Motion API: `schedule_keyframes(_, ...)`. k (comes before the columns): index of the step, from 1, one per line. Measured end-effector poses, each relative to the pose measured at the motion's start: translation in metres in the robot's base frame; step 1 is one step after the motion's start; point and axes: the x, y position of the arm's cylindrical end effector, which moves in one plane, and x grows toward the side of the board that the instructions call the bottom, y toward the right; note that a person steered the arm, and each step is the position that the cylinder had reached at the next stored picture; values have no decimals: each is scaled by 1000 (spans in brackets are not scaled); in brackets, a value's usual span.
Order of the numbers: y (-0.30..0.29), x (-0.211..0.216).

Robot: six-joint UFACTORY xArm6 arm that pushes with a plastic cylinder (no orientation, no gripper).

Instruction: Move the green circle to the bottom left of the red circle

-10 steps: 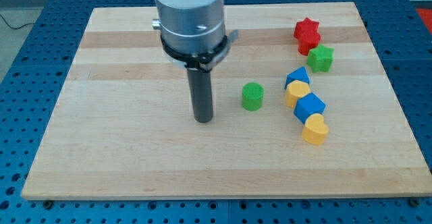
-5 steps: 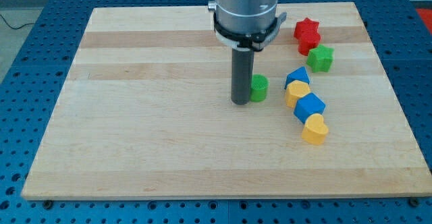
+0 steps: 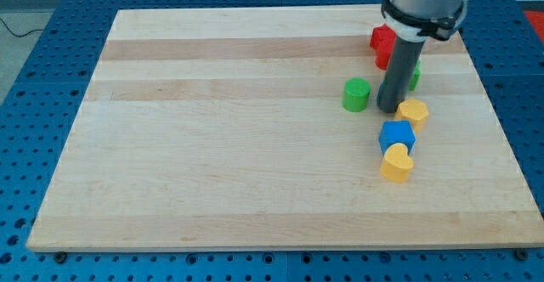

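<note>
The green circle (image 3: 356, 94) stands right of the board's middle. My tip (image 3: 389, 110) rests just to its right, with a small gap between them. The red circle (image 3: 383, 59) lies above my tip, up and to the right of the green circle, and the rod hides a small part of it. The red star (image 3: 382, 36) sits just above the red circle, also partly hidden.
A yellow block (image 3: 414, 112) touches the rod's right side. Below it lie a blue block (image 3: 397, 135) and a yellow heart (image 3: 396, 163). A sliver of the green star (image 3: 415, 75) shows behind the rod. The wooden board (image 3: 212, 146) lies on a blue perforated table.
My tip swept right across the board, pushed the green circle right and up, and now stands on its right side. The upper yellow block shifted right. One blue block is now mostly hidden by the rod.
</note>
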Motion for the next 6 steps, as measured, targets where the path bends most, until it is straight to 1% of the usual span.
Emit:
schedule_keyframes(1, -3, 5)
schedule_keyframes(2, -34, 22)
schedule_keyframes(3, -73, -3)
schedule_keyframes(4, -80, -50)
schedule_keyframes(5, -71, -58)
schedule_keyframes(6, -58, -49)
